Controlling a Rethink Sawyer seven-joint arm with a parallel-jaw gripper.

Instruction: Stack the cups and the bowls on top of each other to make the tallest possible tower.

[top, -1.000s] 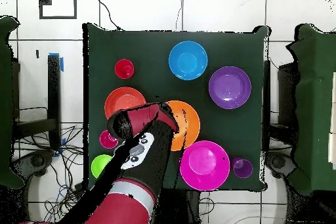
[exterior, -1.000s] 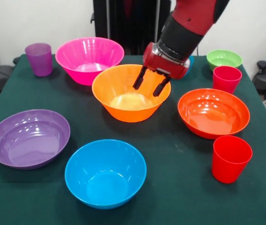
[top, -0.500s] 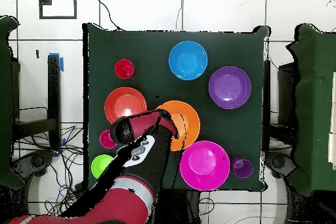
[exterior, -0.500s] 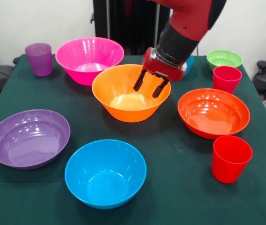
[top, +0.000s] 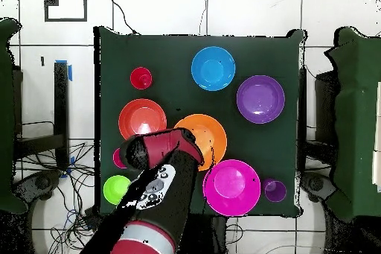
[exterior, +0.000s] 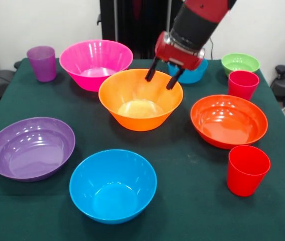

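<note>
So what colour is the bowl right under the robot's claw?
Orange bowl, clearest in the front view.

My arm [exterior: 202,17] leaves the front view at the top edge, so little above the wrist shows there. It hides part of the small blue bowl [exterior: 192,75] at the far side. From overhead, my arm [top: 152,191] covers that bowl completely, most of one red cup [top: 117,157], and the orange bowl's [top: 208,139] edge. My gripper [exterior: 162,82] can't be made out overhead.
</note>
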